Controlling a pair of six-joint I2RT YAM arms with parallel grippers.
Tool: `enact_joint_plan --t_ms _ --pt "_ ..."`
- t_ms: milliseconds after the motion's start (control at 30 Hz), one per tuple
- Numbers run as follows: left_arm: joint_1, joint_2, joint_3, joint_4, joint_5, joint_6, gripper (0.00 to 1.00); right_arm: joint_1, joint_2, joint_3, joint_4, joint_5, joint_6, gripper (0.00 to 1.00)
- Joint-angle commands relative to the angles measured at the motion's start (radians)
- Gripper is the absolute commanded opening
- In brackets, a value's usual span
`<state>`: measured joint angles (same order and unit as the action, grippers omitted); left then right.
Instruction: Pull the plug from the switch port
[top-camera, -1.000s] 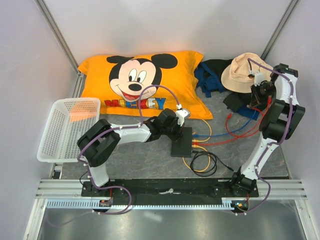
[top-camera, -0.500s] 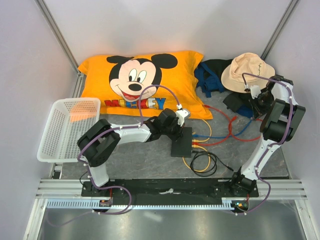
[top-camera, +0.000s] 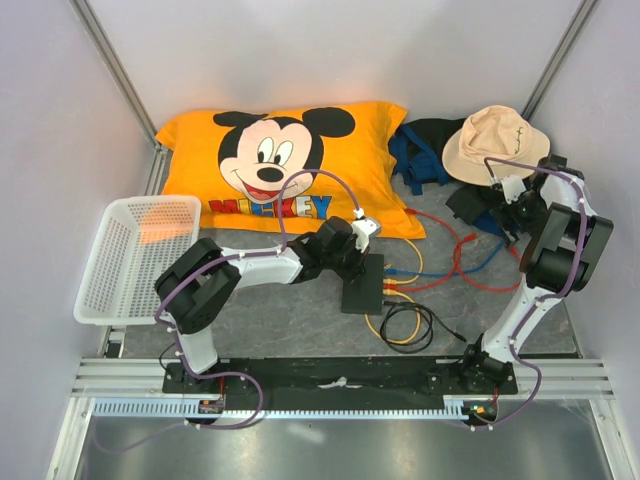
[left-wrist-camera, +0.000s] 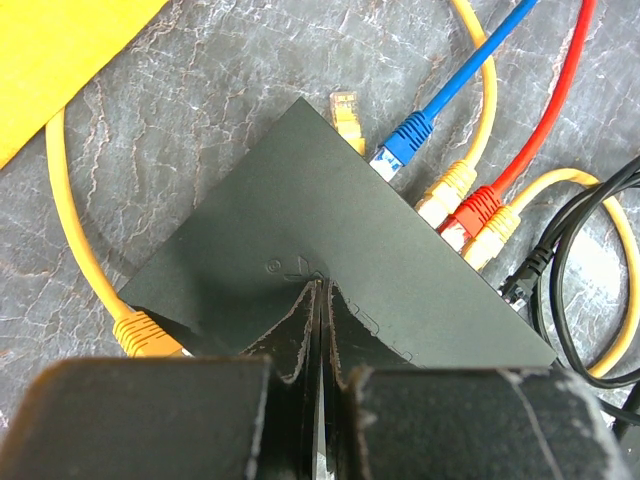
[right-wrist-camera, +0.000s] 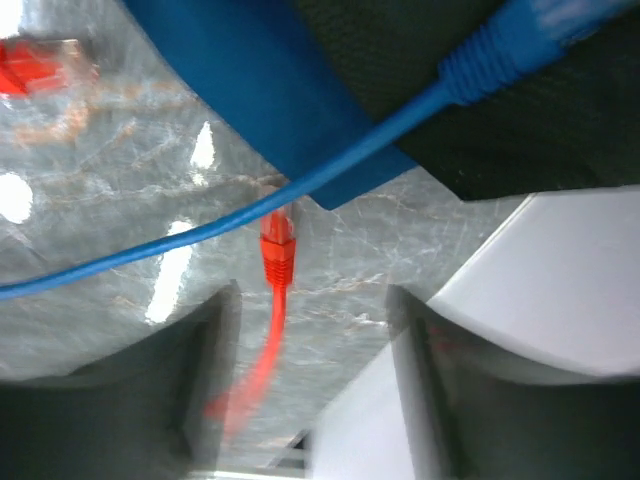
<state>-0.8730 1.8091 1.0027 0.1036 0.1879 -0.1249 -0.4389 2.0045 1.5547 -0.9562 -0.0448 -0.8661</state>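
left gripper (left-wrist-camera: 318, 300) first: its two scuffed black fingers are pressed flat together, tips down on the matte black top of the switch (left-wrist-camera: 330, 230). that thin rectangular box lies flat on the grey marbled table (left-wrist-camera: 230, 80), just in front of the orange mickey pillow (top-camera: 290, 165). along its narrow edge you've got a row of ribbed boots: a blue plug (left-wrist-camera: 398, 150), a yellow one, a red connector (left-wrist-camera: 475, 212), another yellow, then a glossy black lead (left-wrist-camera: 530, 268). over on your right gripper (right-wrist-camera: 310, 310), the dark fingers stand apart. the loose red plug (right-wrist-camera: 277, 250) lies on the stone-look surface beyond them, well apart from the switch, under a thin blue cable (right-wrist-camera: 330, 165). whether its blurred lead brushes a finger, you can't tell.
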Motion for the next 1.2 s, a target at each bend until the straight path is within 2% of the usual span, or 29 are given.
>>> enact_joint_plan --t_ms 0,167,267,300,333,433,600,700,833,1067,1167 --pt "0.02 0.07 -0.035 -0.225 -0.142 0.079 0.02 -0.004 -0.07 0.013 0.021 -0.049 0.052 0.98" --pt "0.022 0.082 -0.007 -0.219 -0.14 0.106 0.02 -0.004 -0.179 0.059 -0.05 -0.168 0.128 0.98" --pt "0.028 0.082 0.004 -0.22 -0.101 0.123 0.02 -0.001 -0.23 0.155 -0.154 -0.341 0.179 0.98" --pt "0.028 0.081 0.01 -0.228 -0.088 0.123 0.02 0.009 -0.239 0.198 -0.221 -0.48 0.185 0.98" --pt "0.031 0.085 0.016 -0.235 -0.081 0.123 0.02 0.02 -0.245 0.209 -0.248 -0.539 0.193 0.98" --pt "0.04 0.088 0.03 -0.257 -0.068 0.11 0.02 0.118 -0.212 0.217 -0.343 -0.721 0.17 0.97" --pt "0.074 0.084 0.048 -0.283 0.076 0.097 0.02 0.334 -0.061 0.176 -0.372 -0.817 0.173 0.91" --pt "0.095 0.108 0.095 -0.327 0.068 0.164 0.02 0.411 0.074 0.202 -0.409 -0.854 0.159 0.85" --pt "0.15 0.13 0.149 -0.39 0.073 0.243 0.02 0.477 0.259 0.261 -0.504 -0.868 0.075 0.78" --pt "0.198 0.147 0.183 -0.436 0.094 0.251 0.02 0.531 0.369 0.239 -0.504 -0.906 0.019 0.72" --pt "0.197 0.084 0.188 -0.452 0.123 0.217 0.02 0.539 0.379 0.225 -0.503 -0.931 0.019 0.68"
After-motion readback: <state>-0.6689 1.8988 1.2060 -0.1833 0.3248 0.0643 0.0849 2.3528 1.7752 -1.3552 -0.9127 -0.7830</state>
